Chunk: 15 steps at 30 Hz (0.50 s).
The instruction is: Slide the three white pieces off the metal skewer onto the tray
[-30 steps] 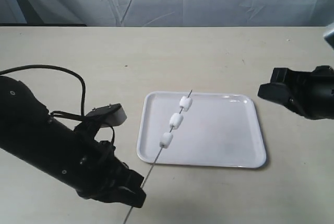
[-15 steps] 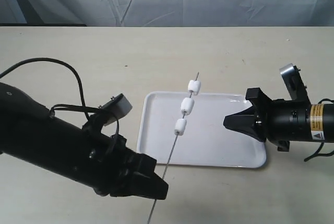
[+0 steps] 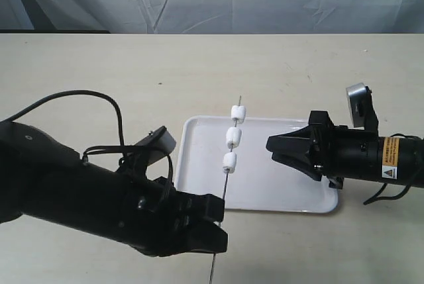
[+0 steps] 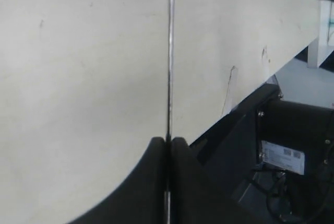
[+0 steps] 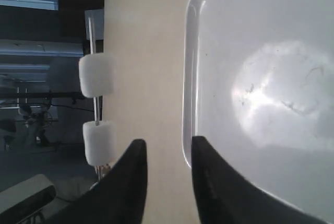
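Note:
My left gripper (image 3: pixel 215 231) is shut on the lower end of the thin metal skewer (image 3: pixel 224 198), holding it raised and steep above the tray's left part. The rod (image 4: pixel 168 57) runs straight out from between the shut jaws in the left wrist view. Three white pieces (image 3: pixel 232 137) sit spaced along its upper half. The white tray (image 3: pixel 285 185) lies flat on the table. My right gripper (image 3: pixel 273 143) is open above the tray, pointing at the pieces from their right, a short way off. The right wrist view shows two of the pieces (image 5: pixel 96 75) beside the tray's rim (image 5: pixel 187 93).
A beige table (image 3: pixel 132 79) carries everything, with a pale curtain behind its far edge. A black cable (image 3: pixel 99 98) loops over my left arm. In the left wrist view the table's edge and dark equipment (image 4: pixel 282 145) below it show.
My left gripper has tipped the skewer steeper, moving right. My right gripper has come in from the right edge toward the pieces.

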Available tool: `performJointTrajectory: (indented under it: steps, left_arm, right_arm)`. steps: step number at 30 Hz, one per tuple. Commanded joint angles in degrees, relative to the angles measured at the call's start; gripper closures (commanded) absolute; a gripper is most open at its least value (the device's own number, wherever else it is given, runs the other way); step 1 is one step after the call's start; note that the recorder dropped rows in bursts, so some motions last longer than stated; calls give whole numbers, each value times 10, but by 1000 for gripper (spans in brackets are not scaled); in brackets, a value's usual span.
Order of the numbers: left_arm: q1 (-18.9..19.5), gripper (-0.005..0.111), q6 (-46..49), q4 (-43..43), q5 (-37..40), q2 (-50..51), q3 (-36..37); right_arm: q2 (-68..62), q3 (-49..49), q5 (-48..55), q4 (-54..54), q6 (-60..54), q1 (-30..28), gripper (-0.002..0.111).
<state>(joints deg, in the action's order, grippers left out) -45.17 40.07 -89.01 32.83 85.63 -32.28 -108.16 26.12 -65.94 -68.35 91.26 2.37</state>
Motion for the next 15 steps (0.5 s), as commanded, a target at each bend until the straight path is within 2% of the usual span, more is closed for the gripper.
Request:
performJointTrajectory:
  steps: [1,5,15]
  left_arm:
    - [-4,107,-12,-31,15,-3,1]
    - [-7,107,-42,-7,37,-3,1]
    - [-7,107,-41,17,79,-3,1]
  right_arm:
    - [-1,-1,-10,12,-9,1,74]
    - [-1,-1,-18,12,-9,5,74]
    - [-1,-1,-18,40,-9,51,74]
